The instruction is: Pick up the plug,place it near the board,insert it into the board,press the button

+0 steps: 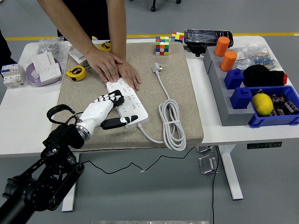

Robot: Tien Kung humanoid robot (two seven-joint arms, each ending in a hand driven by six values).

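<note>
plug [155,68] lies loose on the felt mat [182,107], well apart from the power strip [128,103]; left hand [103,108] rests there, fingers relaxed, holding nothing (person's hands [114,70] pin the far end); reach for it, pinching squarely.

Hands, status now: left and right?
Left hand: open, fingers spread over the power strip, gripping nothing.
Right hand: not in view.

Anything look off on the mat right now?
Yes. The plug lies unplugged at the mat's far end, its cord coiled beside the board. A person's hands press on the board's far end while the left hand rests on it.
</note>
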